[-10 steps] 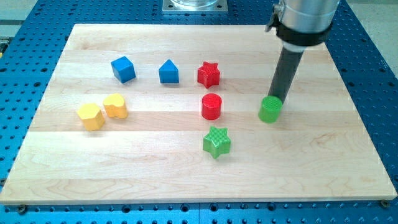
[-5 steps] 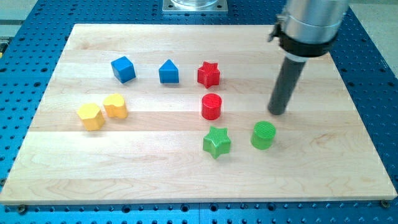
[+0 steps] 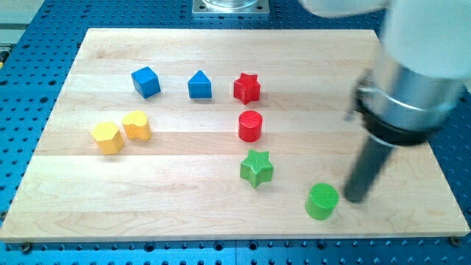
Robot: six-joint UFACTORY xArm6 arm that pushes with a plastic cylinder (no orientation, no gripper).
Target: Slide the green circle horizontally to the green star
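Observation:
The green circle (image 3: pixel 322 201) lies near the board's bottom edge, right of centre. The green star (image 3: pixel 256 168) sits to its upper left, about a block's width away. My tip (image 3: pixel 355 199) is down on the board just right of the green circle, nearly touching its right side. The rod rises from there to the arm's grey body at the view's right.
A red circle (image 3: pixel 250 126) sits just above the green star, and a red star (image 3: pixel 247 87) above that. A blue triangle-topped block (image 3: pixel 199 85) and a blue cube (image 3: pixel 146 82) lie at the upper left. Two yellow blocks (image 3: pixel 122 131) sit at the left.
The green circle has slid down the board, from right of the red circle to near the bottom edge. My tip moved down and to the right, ending at the circle's right side.

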